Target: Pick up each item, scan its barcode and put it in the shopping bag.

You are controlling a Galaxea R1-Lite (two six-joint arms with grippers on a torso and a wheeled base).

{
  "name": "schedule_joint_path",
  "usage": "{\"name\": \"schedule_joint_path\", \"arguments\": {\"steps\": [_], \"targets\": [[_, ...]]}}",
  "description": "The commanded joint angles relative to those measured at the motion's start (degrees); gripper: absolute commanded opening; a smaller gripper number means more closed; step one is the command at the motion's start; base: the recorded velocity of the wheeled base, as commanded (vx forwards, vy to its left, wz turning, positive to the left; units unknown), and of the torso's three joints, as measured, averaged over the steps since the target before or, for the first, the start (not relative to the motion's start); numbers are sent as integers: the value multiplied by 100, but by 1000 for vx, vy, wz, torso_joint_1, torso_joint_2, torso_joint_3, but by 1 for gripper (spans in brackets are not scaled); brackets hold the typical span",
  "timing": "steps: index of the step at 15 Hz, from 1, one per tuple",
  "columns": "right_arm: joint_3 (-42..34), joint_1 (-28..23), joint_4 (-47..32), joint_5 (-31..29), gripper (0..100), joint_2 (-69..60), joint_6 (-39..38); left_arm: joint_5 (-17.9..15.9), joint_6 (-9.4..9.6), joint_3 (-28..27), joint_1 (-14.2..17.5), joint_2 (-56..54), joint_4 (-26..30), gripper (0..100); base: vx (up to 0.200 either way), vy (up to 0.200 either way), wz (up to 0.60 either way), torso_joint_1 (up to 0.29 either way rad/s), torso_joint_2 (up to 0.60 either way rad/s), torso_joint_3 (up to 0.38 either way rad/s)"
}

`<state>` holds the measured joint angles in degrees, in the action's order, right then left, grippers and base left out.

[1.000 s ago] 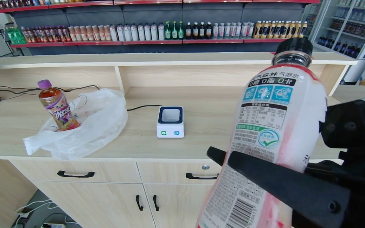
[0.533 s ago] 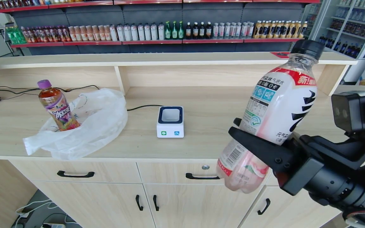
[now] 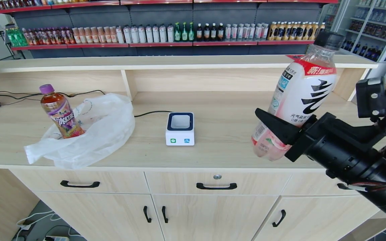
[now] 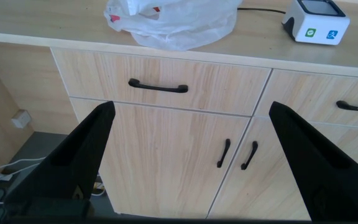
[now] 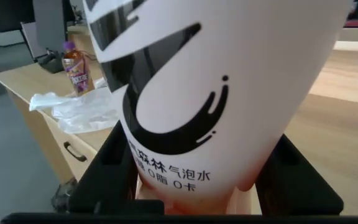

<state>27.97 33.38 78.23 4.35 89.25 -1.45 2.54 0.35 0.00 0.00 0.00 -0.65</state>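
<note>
One pink bottle [image 3: 302, 90] gripped by right end effector [image 3: 281, 125]

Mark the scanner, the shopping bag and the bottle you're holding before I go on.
scanner [image 3: 180, 127], head view, on its top face.
shopping bag [image 3: 107, 130], head view, on its white plastic side wall.
pink bottle [image 3: 298, 100], head view, on the label at mid-body.

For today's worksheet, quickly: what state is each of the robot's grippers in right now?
Left gripper: open, empty.
Right gripper: shut on the pink-and-white plastic drink bottle with a black cap.
</note>
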Motion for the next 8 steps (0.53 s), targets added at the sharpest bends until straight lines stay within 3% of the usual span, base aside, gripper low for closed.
{"name": "schedule_joint_path", "arguments": {"steps": [1,3,5,8], "targets": [[209,2,-167,-1042,0,-30,760,1,0,0,0,0,-6,100,0,0,0,0,0,0],[-28,-33,-150,-1631,0,-171,1059,1,0,0,0,0,-6,100,0,0,0,0,0,0],[-98,-226,-150,-1780,0,-250,1059,1,9,0,0,0,-6,100,0,0,0,0,0,0],[-116,-358,-159,-1771,0,-303,1042,1,26,0,0,0,-6,100,-200,0,0,7,1,6]]}}
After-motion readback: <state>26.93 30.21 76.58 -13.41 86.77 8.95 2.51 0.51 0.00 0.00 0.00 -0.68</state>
